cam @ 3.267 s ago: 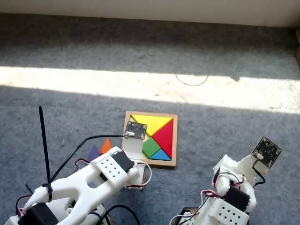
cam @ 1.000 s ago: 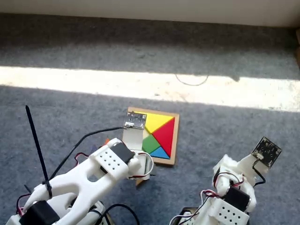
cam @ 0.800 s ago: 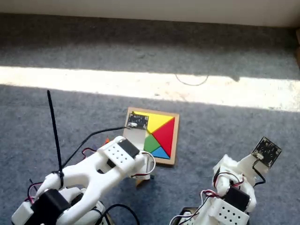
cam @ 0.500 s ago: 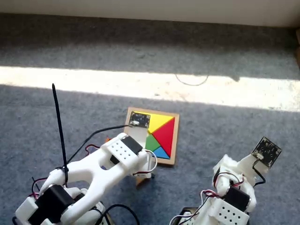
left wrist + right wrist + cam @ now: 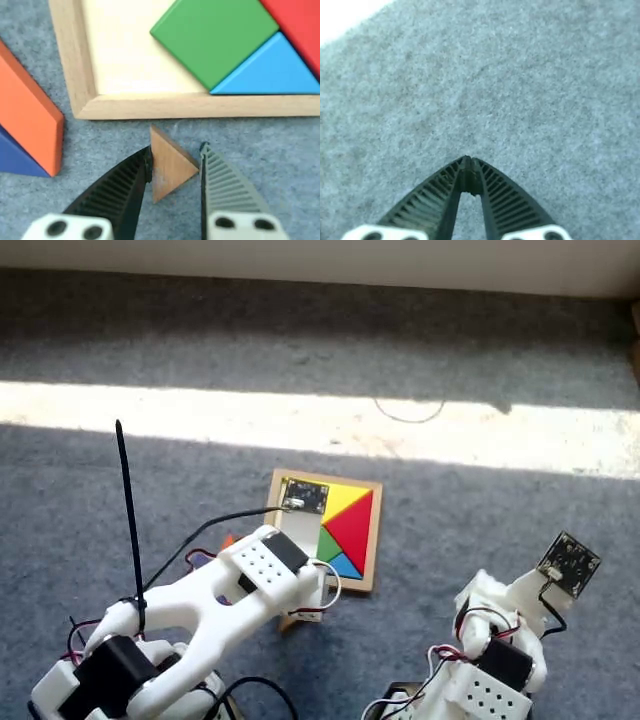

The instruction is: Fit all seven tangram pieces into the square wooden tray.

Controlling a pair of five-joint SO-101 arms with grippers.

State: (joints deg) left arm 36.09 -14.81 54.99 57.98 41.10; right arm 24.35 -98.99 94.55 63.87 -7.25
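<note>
The square wooden tray point(image 5: 372, 540) lies on the carpet with a yellow triangle point(image 5: 345, 502), a red triangle point(image 5: 353, 530), a green square point(image 5: 327, 542) and a blue triangle point(image 5: 344, 566) in it. In the left wrist view the tray point(image 5: 80, 75) has bare floor beside the green square point(image 5: 215, 37). My left gripper point(image 5: 175, 150) is closing on a small tan wooden triangle point(image 5: 167, 167), low over the carpet just outside the tray's near edge. An orange piece point(image 5: 27, 107) and a dark blue piece point(image 5: 15, 157) lie beside the tray. My right gripper point(image 5: 469, 160) is shut over bare carpet.
Grey carpet surrounds the tray, with a sunlit band point(image 5: 320, 425) across the far side. The left arm point(image 5: 230, 590) covers the tray's near left corner, with a black cable tie point(image 5: 128, 510) sticking up. The right arm point(image 5: 500, 640) sits folded at the near right.
The left arm has swung its wrist rightward along the tray's near edge, and the tan triangle shifted slightly with it. The tray turned a little. The right arm has kept still.
</note>
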